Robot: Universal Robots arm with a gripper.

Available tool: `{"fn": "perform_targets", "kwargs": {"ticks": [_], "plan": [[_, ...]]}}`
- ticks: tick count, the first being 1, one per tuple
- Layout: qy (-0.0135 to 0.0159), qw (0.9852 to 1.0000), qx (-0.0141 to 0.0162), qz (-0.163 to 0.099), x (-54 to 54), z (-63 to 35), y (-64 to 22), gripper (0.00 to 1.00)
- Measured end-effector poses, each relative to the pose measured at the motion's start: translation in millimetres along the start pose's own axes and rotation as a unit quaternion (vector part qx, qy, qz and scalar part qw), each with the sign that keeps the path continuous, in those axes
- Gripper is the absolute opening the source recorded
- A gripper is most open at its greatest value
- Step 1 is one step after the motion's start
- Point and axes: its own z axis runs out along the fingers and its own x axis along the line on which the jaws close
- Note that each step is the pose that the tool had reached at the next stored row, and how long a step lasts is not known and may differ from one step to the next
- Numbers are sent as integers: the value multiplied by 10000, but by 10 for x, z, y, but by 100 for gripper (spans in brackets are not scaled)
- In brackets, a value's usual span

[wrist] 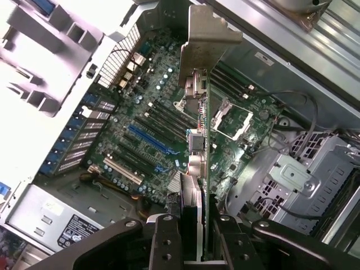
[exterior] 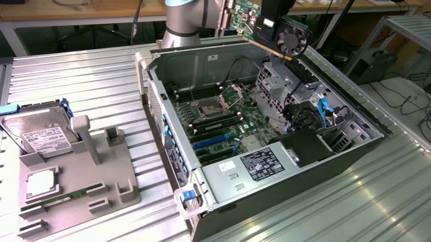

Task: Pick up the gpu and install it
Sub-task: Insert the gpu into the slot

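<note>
Wrist view: end effector (wrist: 194,244) pinching slim black single-fan gpu card (wrist: 205,50), silver bracket leading, edge-on above green motherboard (wrist: 149,126). Judged light, stiff, fragile; hold board edges, not fan.

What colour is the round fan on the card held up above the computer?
Black; the round fan shows best in the exterior view.

no words or numbers can be read. the hard drive (exterior: 27,123) has a white label (exterior: 44,142) with tiny print. the power box (exterior: 229,176) in the computer case (exterior: 343,159) has a black label (exterior: 264,165) with white print, too small to read.
</note>
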Motion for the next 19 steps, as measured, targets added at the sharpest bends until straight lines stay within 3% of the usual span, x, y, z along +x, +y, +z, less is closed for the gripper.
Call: {"fn": "perform_targets", "kwargs": {"ticks": [7, 19], "plan": [[6, 9997, -5, -239, 0, 0, 0, 27], [18, 9969, -17, -787, 0, 0, 0, 27]]}}
